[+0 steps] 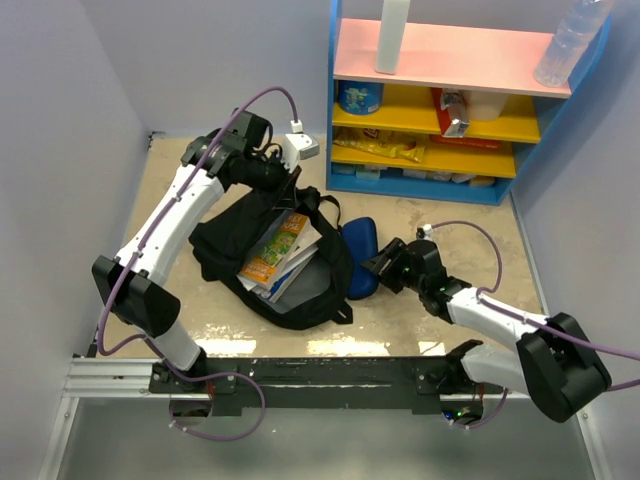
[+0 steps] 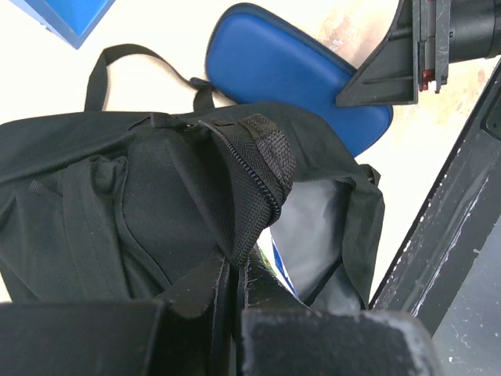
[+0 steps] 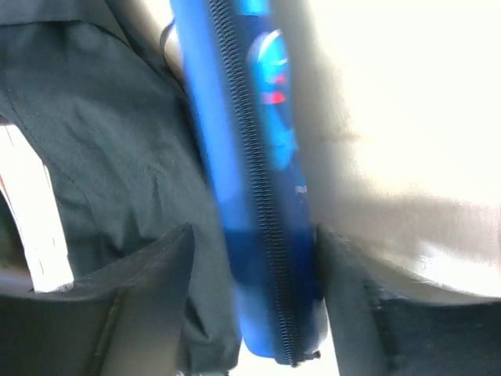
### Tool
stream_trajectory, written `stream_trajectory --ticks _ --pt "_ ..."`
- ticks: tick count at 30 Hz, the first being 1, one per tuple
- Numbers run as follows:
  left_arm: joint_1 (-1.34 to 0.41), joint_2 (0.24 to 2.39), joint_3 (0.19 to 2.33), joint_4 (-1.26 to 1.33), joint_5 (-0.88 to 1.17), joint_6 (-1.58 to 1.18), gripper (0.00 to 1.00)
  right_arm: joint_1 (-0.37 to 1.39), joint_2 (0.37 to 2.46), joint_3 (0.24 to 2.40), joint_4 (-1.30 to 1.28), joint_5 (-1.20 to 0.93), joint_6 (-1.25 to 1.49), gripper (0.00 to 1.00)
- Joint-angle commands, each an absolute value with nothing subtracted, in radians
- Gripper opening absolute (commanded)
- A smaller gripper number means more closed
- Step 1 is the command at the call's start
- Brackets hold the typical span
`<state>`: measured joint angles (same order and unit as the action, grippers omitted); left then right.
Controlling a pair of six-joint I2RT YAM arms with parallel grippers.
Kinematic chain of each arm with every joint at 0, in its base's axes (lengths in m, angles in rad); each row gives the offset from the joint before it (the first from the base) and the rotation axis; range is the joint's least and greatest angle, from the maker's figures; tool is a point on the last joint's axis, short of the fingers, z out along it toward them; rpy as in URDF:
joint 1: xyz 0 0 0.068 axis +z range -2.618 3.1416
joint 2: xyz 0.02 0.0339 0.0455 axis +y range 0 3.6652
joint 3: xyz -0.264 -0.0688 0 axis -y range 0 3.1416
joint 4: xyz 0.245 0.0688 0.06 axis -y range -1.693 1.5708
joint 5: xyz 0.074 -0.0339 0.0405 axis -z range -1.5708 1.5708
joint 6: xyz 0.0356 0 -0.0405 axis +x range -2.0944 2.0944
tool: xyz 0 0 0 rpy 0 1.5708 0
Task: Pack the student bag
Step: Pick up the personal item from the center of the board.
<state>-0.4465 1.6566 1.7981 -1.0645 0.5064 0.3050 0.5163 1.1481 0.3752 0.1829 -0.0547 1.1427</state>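
The black student bag (image 1: 225, 240) lies open in the middle of the table, with books (image 1: 276, 247) sticking out of its mouth. My left gripper (image 1: 287, 187) is shut on the bag's zipper edge (image 2: 254, 168) at the far side of the opening and holds it up. In the left wrist view my left gripper (image 2: 237, 276) pinches that fabric. A blue pencil case (image 1: 361, 253) lies just right of the bag. My right gripper (image 1: 378, 266) is open and straddles the pencil case (image 3: 246, 157). The right finger (image 3: 344, 274) touches it and the left finger (image 3: 149, 270) stands apart.
A blue shelf unit (image 1: 460, 100) with pink and yellow boards holds snacks and a can at the back right, with a plastic bottle (image 1: 572, 40) on top. Lilac walls close in the left and right sides. A metal rail (image 1: 300, 375) runs along the near edge.
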Motion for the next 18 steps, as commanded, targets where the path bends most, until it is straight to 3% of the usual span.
stream_trajectory --ticks 1,6,9,14,17,18 --pt "-0.451 1.641 1.864 -1.035 0.514 0.288 0.00 0.529 1.155 0.413 0.262 -0.003 1.152 0.52" --pt "-0.451 1.638 1.867 -1.039 0.512 0.295 0.00 0.532 1.170 0.385 0.282 -0.003 1.128 0.44" --pt "-0.451 1.638 1.867 -1.040 0.514 0.291 0.00 0.543 1.198 0.385 0.319 -0.012 1.105 0.53" --pt "-0.451 1.641 1.870 -1.042 0.518 0.293 0.00 0.612 1.328 0.498 0.267 0.023 1.034 0.58" --pt "-0.451 1.641 1.871 -1.043 0.515 0.294 0.00 0.629 1.362 0.564 0.198 0.067 0.996 0.48" --pt "-0.451 1.640 1.870 -1.046 0.512 0.296 0.00 0.630 1.350 0.569 0.193 0.081 0.989 0.34"
